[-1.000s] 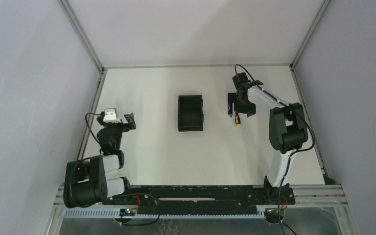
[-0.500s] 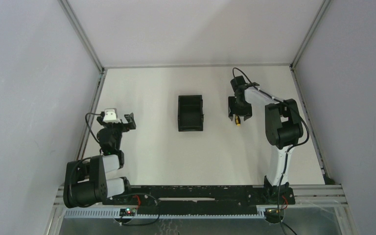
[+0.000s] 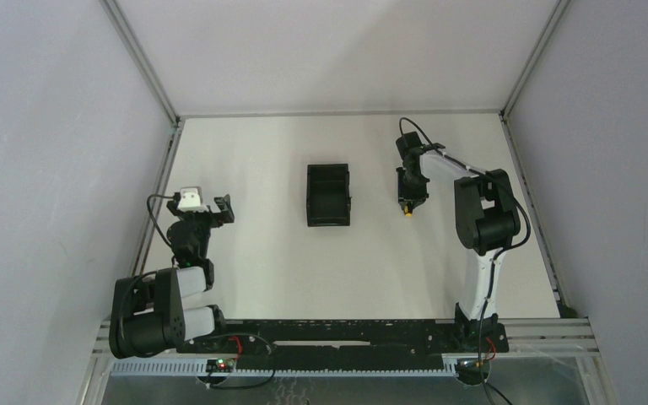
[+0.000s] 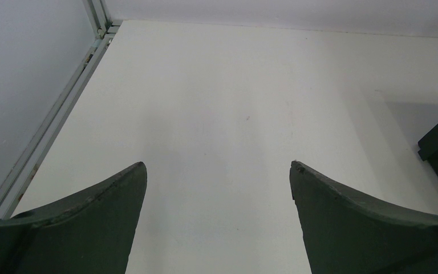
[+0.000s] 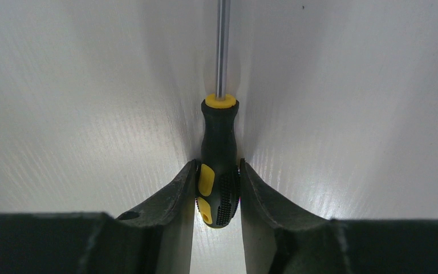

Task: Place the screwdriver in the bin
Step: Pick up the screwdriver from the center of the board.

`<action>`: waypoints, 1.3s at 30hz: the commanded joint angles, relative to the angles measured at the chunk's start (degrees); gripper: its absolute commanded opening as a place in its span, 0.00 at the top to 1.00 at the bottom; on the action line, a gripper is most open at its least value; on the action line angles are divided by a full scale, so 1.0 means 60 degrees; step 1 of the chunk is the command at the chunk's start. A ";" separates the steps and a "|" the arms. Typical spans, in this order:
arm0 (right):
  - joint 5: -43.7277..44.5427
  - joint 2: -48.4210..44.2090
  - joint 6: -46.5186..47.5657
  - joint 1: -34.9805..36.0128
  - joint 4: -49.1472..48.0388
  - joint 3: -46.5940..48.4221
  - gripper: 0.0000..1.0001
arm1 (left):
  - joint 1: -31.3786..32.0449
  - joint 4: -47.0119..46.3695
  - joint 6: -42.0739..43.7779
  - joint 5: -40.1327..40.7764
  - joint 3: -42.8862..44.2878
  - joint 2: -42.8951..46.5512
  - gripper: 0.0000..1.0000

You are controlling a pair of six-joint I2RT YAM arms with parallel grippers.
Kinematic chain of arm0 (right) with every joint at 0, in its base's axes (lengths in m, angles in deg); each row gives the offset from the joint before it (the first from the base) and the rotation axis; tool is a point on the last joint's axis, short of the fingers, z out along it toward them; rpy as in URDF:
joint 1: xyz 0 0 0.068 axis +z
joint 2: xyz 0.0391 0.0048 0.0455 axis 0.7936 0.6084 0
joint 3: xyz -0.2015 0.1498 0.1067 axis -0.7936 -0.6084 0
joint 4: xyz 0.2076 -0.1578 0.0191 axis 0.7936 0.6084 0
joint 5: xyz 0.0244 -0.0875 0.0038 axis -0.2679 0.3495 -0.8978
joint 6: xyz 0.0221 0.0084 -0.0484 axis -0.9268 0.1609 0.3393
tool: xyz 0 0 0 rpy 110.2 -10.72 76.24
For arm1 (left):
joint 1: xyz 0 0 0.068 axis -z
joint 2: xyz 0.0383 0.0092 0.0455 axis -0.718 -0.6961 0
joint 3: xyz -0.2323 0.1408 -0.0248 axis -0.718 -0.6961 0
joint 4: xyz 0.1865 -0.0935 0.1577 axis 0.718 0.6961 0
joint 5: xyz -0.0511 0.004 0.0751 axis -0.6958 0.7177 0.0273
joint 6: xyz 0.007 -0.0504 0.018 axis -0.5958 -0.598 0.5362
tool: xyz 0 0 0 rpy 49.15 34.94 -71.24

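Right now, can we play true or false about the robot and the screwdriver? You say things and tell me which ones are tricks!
1. The right gripper is shut on the screwdriver handle. True.
2. The bin sits on the table between the two arms. True.
3. The screwdriver is inside the bin. False: it is outside the bin, off to its right, in the right gripper.
4. The left gripper is open and empty. True.
5. The screwdriver handle is all red. False: it is black and yellow.
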 commanded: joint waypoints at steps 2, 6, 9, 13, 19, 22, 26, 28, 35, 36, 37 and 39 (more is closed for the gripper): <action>0.0141 0.0221 -0.0071 -0.0062 -0.0095 0.0037 0.68 | 0.0037 -0.0948 -0.0084 -0.0001 -0.0182 -0.0018 0.00; 0.0169 0.0141 -0.0077 -0.0070 -0.0013 0.0090 0.77 | 0.0043 -0.0935 -0.0085 0.0011 -0.0178 -0.0018 0.00; 0.0157 0.0028 -0.0080 -0.0054 0.0122 0.0228 0.83 | 0.0043 -0.0945 -0.0092 0.0002 -0.0182 -0.0016 0.00; 0.0155 -0.0154 -0.0094 -0.0041 0.0353 0.0494 0.94 | 0.0041 -0.0947 -0.0087 0.0009 -0.0178 -0.0016 0.00; 0.0264 -0.0531 -0.0160 0.0054 0.0762 0.0939 1.00 | 0.0040 -0.0934 -0.0086 0.0001 -0.0175 -0.0018 0.00; 0.0350 -0.0697 -0.0204 0.0112 0.1017 0.1240 1.00 | 0.0042 -0.0948 -0.0084 0.0012 -0.0174 -0.0018 0.00; 0.0479 -0.0934 -0.0236 0.0187 0.1342 0.1662 1.00 | 0.0037 -0.0946 -0.0085 0.0000 -0.0174 -0.0011 0.00; 0.0470 -0.1014 -0.0269 0.0216 0.1511 0.1920 1.00 | 0.0043 -0.0940 -0.0093 0.0008 -0.0178 -0.0016 0.00; 0.0556 -0.1126 -0.0512 0.0467 0.2275 0.3176 1.00 | 0.0034 -0.0944 -0.0085 -0.0002 -0.0185 -0.0011 0.00; 0.0571 -0.1127 -0.0562 0.0490 0.2362 0.3345 1.00 | 0.0034 -0.0947 -0.0088 -0.0003 -0.0177 -0.0015 0.00; 0.0584 -0.1138 -0.0609 0.0532 0.2436 0.3536 1.00 | 0.0043 -0.0937 -0.0085 0.0003 -0.0185 -0.0010 0.00; 0.0584 -0.1102 -0.0731 0.0621 0.2624 0.3900 1.00 | 0.0047 -0.0937 -0.0085 0.0005 -0.0177 -0.0018 0.00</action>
